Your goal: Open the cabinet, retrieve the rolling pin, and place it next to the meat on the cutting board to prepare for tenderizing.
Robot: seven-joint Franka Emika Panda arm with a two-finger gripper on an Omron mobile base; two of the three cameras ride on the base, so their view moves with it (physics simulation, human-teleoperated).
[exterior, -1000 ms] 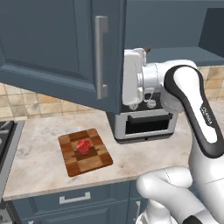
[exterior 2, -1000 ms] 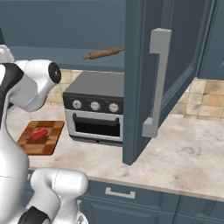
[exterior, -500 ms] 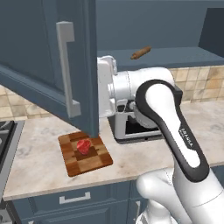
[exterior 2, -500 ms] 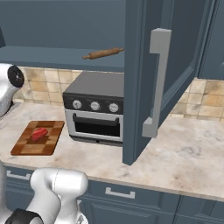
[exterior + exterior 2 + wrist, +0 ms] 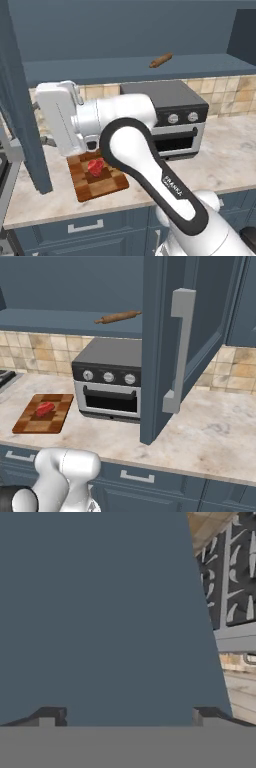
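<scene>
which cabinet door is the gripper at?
The dark blue-grey cabinet door at the left edge of the left base view, beside the gripper. The other open door, with the silver bar handle, stands right of the black toaster oven.

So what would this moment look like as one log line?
cabinet: open | rolling pin: on shelf | meat: on cutting board | gripper: open, against door

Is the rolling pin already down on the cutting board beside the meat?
No, the rolling pin lies on the open cabinet shelf above, while the cutting board holds only the meat.
</scene>
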